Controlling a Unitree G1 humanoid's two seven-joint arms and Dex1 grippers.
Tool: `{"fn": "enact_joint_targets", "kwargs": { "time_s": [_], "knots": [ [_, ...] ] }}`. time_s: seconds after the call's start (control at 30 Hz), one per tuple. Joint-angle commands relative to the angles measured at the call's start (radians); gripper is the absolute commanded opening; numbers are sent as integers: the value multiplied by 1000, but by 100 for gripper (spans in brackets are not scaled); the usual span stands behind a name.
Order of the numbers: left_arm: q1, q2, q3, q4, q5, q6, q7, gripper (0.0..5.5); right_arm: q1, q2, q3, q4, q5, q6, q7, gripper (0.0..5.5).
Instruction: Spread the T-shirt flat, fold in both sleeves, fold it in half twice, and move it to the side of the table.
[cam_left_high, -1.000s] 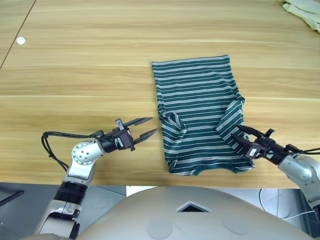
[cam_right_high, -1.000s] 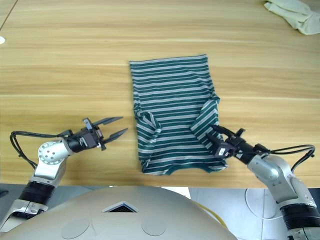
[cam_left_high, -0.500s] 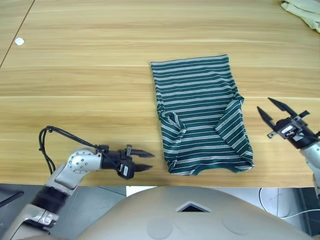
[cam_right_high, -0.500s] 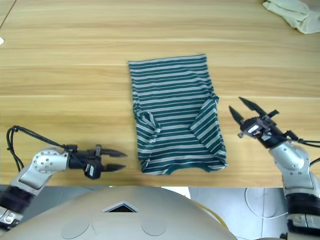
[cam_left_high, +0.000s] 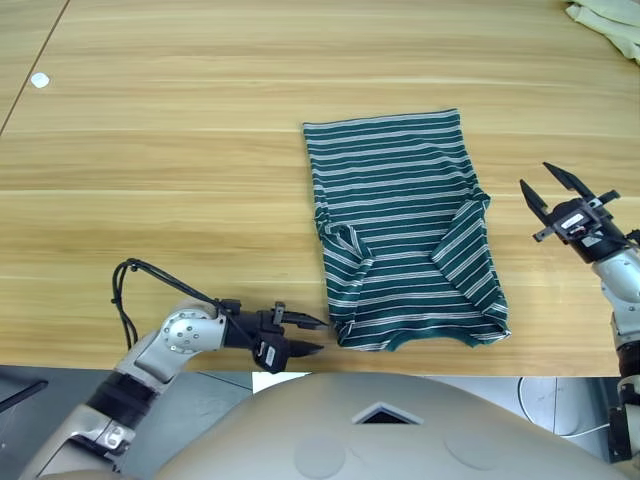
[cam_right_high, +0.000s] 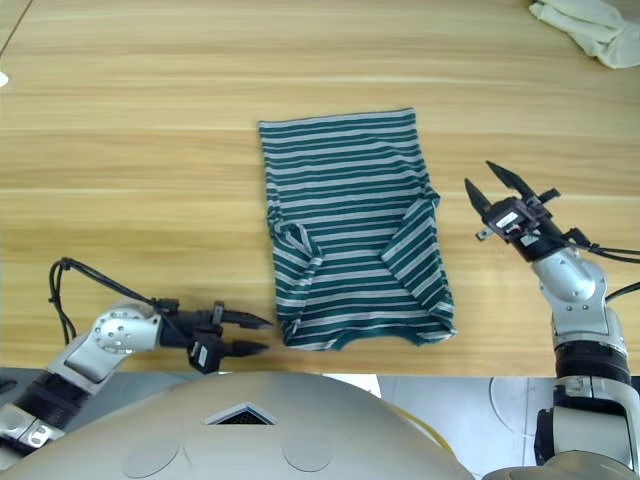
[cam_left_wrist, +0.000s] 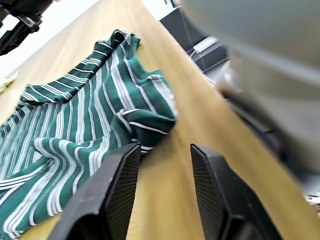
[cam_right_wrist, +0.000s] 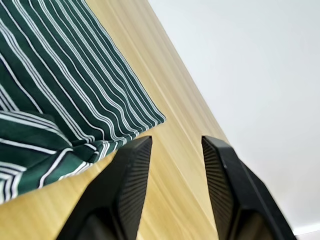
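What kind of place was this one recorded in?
Probably an indoor robot test bench or lab. A broad wooden table carries a striped T-shirt laid out for folding. A pale cloth lies at the far right, and grey floor shows past the near edge.

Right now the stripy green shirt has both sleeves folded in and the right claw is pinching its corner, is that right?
Not quite. The stripy green shirt has both sleeves folded in, but the right claw is not pinching its corner: it is open, off to the shirt's right, apart from the cloth. The left eye view shows this.
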Motion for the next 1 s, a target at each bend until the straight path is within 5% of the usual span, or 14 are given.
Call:
{"fn": "enact_joint_targets", "kwargs": {
  "time_s": [0.03, 0.4, 1.0],
  "knots": [
    [-40, -43, -22, 66, 41, -35, 43, 188, -8, -15, -7, 6, 4, -6, 14, 183],
    [-51, -55, -138, 103, 4, -62, 11, 188, -14, -25, -15, 6, 18, 1, 35, 183],
    [-99, -82, -141, 193, 82, -88, 122, 188, 0, -14, -19, 11, 22, -7, 39, 183]
  ]
}}
